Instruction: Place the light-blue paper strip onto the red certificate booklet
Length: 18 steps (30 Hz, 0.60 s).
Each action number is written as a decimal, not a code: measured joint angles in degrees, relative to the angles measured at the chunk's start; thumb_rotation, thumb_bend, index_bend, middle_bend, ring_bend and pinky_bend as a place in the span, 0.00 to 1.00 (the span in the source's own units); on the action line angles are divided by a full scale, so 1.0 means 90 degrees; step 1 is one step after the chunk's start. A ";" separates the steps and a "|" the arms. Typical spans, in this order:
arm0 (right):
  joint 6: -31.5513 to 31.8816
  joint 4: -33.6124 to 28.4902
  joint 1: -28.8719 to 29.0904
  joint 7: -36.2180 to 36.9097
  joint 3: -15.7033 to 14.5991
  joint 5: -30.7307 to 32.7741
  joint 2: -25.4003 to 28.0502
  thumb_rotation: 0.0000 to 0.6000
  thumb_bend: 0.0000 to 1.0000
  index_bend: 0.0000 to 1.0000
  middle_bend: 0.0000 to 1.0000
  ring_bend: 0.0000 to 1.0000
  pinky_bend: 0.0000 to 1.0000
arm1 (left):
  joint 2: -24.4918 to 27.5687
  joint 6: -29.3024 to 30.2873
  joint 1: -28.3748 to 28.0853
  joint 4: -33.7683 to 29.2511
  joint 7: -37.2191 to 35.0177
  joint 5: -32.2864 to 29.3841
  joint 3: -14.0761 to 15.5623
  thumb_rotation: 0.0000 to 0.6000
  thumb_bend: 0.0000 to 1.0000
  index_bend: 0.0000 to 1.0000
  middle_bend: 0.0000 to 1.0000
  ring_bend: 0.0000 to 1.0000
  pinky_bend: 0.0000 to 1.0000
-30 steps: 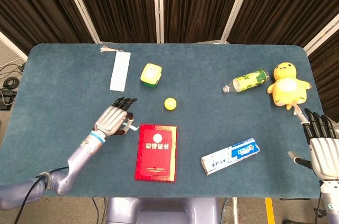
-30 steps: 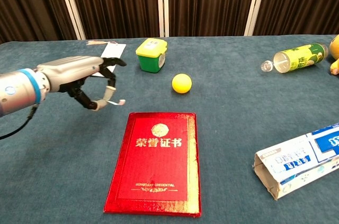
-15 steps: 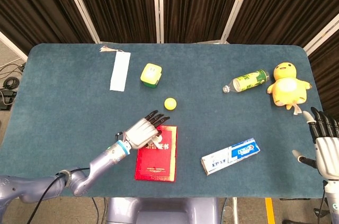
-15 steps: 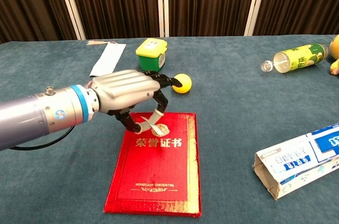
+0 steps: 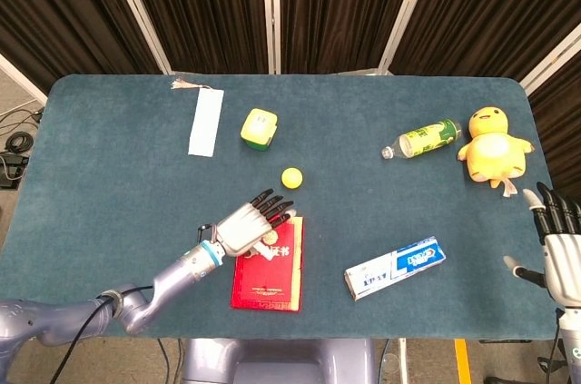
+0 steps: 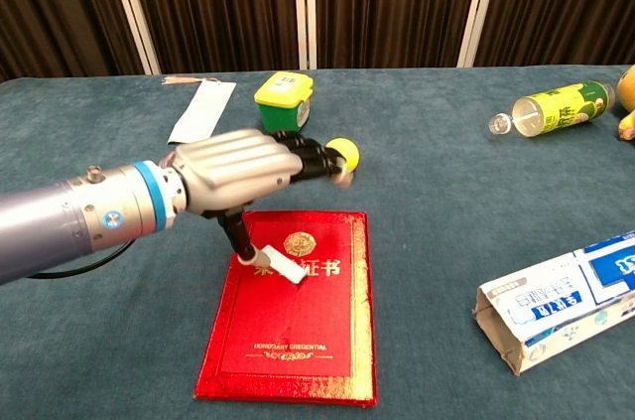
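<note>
I am spreading my left hand [image 6: 233,185] open above the red certificate booklet [image 6: 295,326], the light-blue paper strip [image 6: 282,267] lying released on its cover.

A robot lab: blue-felt table [image 5: 109,184] with assorted props, backed by black curtains [image 5: 336,3].

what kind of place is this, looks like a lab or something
Probably a robot test or data-collection booth, not a home: a table covered in blue felt, dark curtain panels closing it in, loose cables on the floor, and unrelated props such as a plush chick and toothpaste box.
</note>
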 measured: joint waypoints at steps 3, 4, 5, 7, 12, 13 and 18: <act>0.0002 -0.0011 0.0002 -0.0010 -0.0013 -0.0030 -0.0003 1.00 0.00 0.06 0.00 0.00 0.00 | 0.0160 0.0283 0.0066 -0.0137 -0.0111 0.0029 -0.0064 1.00 0.00 0.00 0.00 0.00 0.00; 0.0005 -0.0015 0.0002 -0.0016 -0.0018 -0.0042 -0.0004 1.00 0.00 0.06 0.00 0.00 0.00 | 0.0241 0.0410 0.0105 -0.0212 -0.0156 0.0025 -0.0108 1.00 0.00 0.00 0.00 0.00 0.00; 0.0010 -0.0023 0.0001 -0.0020 -0.0024 -0.0056 -0.0005 1.00 0.00 0.06 0.00 0.00 0.00 | 0.0318 0.0506 0.0138 -0.0285 -0.0186 0.0013 -0.0147 1.00 0.00 0.00 0.00 0.00 0.00; 0.0022 -0.0035 -0.0002 -0.0025 -0.0033 -0.0082 -0.0006 1.00 0.00 0.06 0.00 0.00 0.00 | 0.0533 0.0727 0.0233 -0.0492 -0.0238 -0.0046 -0.0251 1.00 0.00 0.00 0.00 0.00 0.00; 0.0000 -0.0052 0.0005 -0.0106 -0.0090 -0.0175 -0.0009 1.00 0.00 0.06 0.00 0.00 0.00 | 0.1242 0.1179 0.0688 -0.1213 -0.0221 -0.0531 -0.0452 1.00 0.00 0.00 0.00 0.00 0.00; -0.0014 -0.0050 0.0013 -0.0150 -0.0099 -0.0189 -0.0012 1.00 0.00 0.06 0.00 0.00 0.00 | 0.1488 0.1295 0.0852 -0.1496 -0.0158 -0.0698 -0.0468 1.00 0.00 0.00 0.00 0.00 0.00; -0.0137 -0.0047 0.0069 -0.0300 -0.0144 -0.0226 -0.0050 1.00 0.00 0.06 0.00 0.00 0.00 | 0.2614 0.2055 0.1738 -0.2697 0.0109 -0.1238 -0.0437 1.00 0.00 0.00 0.00 0.00 0.00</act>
